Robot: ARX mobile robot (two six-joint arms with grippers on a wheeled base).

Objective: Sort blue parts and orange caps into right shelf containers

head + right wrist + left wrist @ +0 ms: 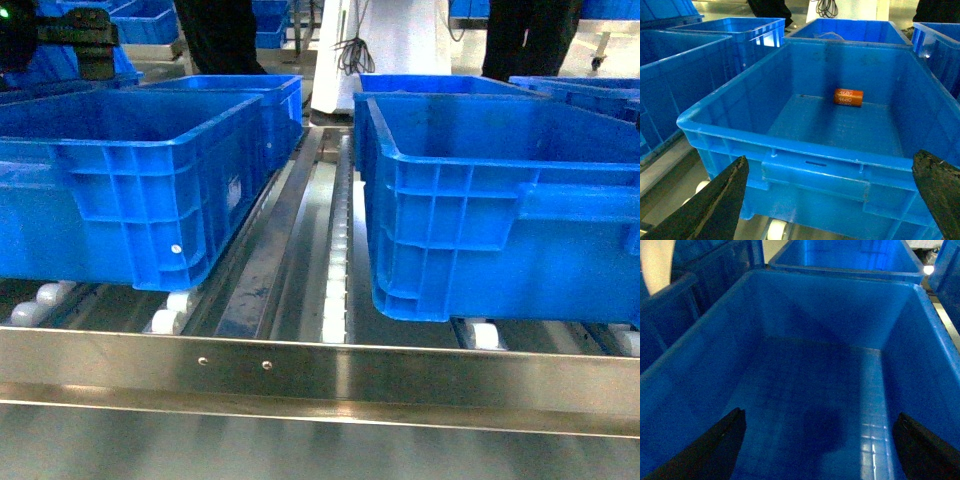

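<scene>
One orange battery cell [848, 97] printed "4680" lies on its side on the floor of the right shelf container [790, 145], towards its far wall. My right gripper [830, 160] is open and empty, hanging just outside that bin's near wall. My left gripper [820, 415] is also open, looking down into a blue bin [685, 370] with a bare floor. In the head view both front bins [130, 180] [500, 200] stand on the shelf [320, 370]. A dark piece of my left arm [75, 40] shows at top left. No blue parts are in view.
More blue bins stand behind [250, 95] and beside [670, 75] the front ones. White rollers [337, 280] run down the steel gap between the two front bins. Two people in dark trousers [220, 35] [525, 35] stand beyond the rack.
</scene>
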